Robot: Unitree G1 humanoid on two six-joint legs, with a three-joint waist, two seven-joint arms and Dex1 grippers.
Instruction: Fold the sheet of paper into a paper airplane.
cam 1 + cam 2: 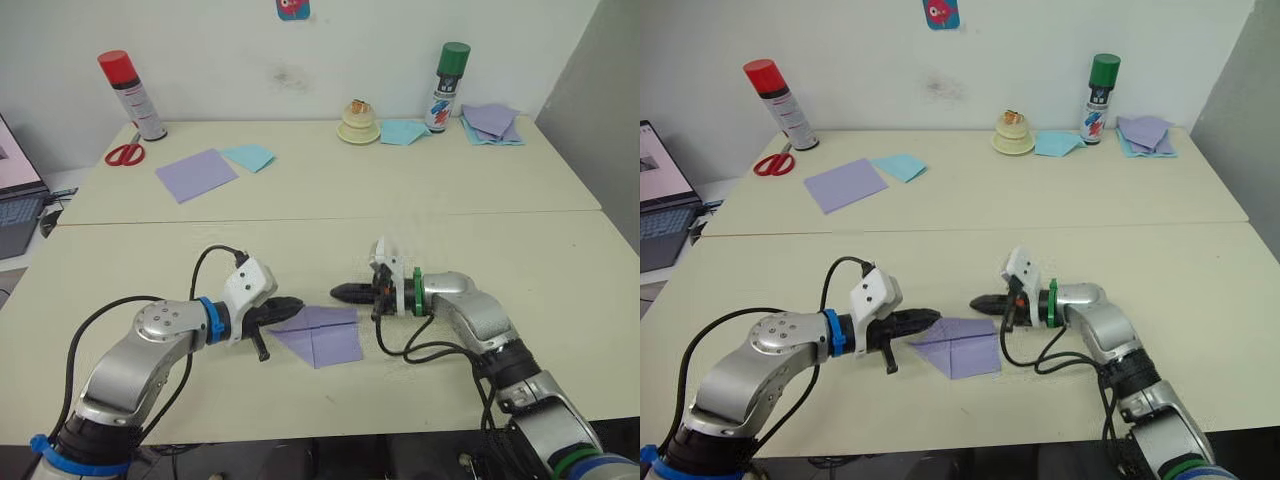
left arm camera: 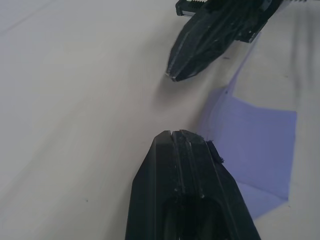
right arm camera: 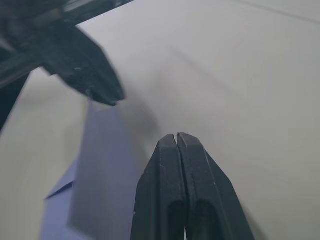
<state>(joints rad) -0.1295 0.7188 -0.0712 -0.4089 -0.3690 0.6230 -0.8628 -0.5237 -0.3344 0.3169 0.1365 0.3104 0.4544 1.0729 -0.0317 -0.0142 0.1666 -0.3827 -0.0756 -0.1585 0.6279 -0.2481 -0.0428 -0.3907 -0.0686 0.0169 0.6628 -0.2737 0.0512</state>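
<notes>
Surface [image 1: 300,215] of pale colour carries everything, and it has much free room in front and to both sides of the two arms. The near edge is close below the folded paper, so a push toward the robot could slide the paper off; away from the robot there is wide open space up to the seam between the two tabletops.

Far at the back stand other things, well apart from the work: a smooth lavender sheet [image 1: 196,174] beside a small light blue sheet [image 1: 248,156], red scissors [image 1: 124,153], a red-capped spray can [image 1: 131,94], a green-capped spray can [image 1: 446,86] and a pile of papers [image 1: 491,123]. They do not hinder any move.

The sheet of paper [image 1: 322,335] lies with a flap standing up between the two end effectors, near the front edge, already folded into a pointed shape with a centre crease. I judge the folding is partly done.

The left end effector [image 1: 288,306] has its fingers pressed together and empty, with the tip at the paper's left corner, probably to pin or press it. The right end effector [image 1: 341,293] is also closed on nothing, just beyond the paper's far edge, and points toward the left one.
</notes>
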